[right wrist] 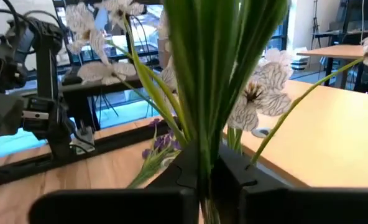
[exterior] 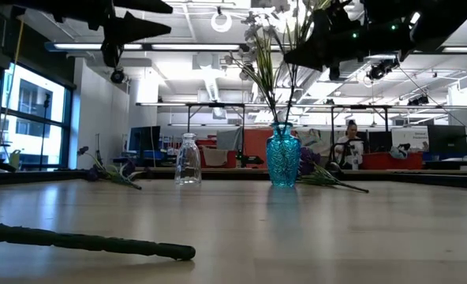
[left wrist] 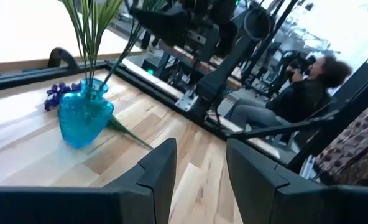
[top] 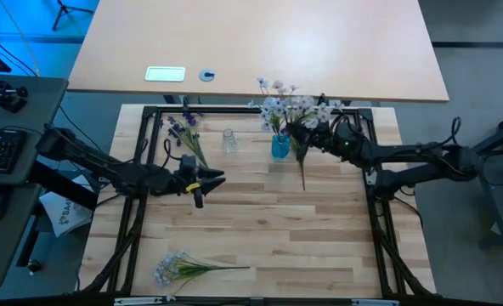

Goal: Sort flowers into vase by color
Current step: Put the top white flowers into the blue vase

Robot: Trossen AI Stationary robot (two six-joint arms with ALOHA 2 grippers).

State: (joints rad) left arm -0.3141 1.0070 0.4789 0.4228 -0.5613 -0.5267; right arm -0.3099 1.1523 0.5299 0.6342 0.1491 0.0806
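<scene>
A blue glass vase (top: 279,147) (exterior: 283,155) stands at the far middle of the table with white flowers (top: 283,106) upright in it. My right gripper (right wrist: 204,177) (top: 307,133) is above the vase mouth, shut on their green stems. A purple sprig (top: 186,132) lies flat at the far left. Another purple sprig (top: 302,166) (left wrist: 59,93) lies just right of the blue vase. A pale-blue sprig (top: 179,268) lies at the near left. My left gripper (left wrist: 199,180) (top: 207,180) hovers open at mid-left, holding nothing. My right gripper pinches the bundle of green stems and leaves (right wrist: 202,140) between its two fingers, some way above the vase mouth. The fingers come level from the table's right side and lie across the upright stems. The stems' lower ends stand in the blue vase (exterior: 283,155).
A clear glass bottle (top: 228,140) (exterior: 188,160) stands left of the blue vase. A black frame rail (top: 234,109) runs along the table's far edge. Beyond it is a second desk (top: 260,42). A person (exterior: 349,142) sits in the room behind.
</scene>
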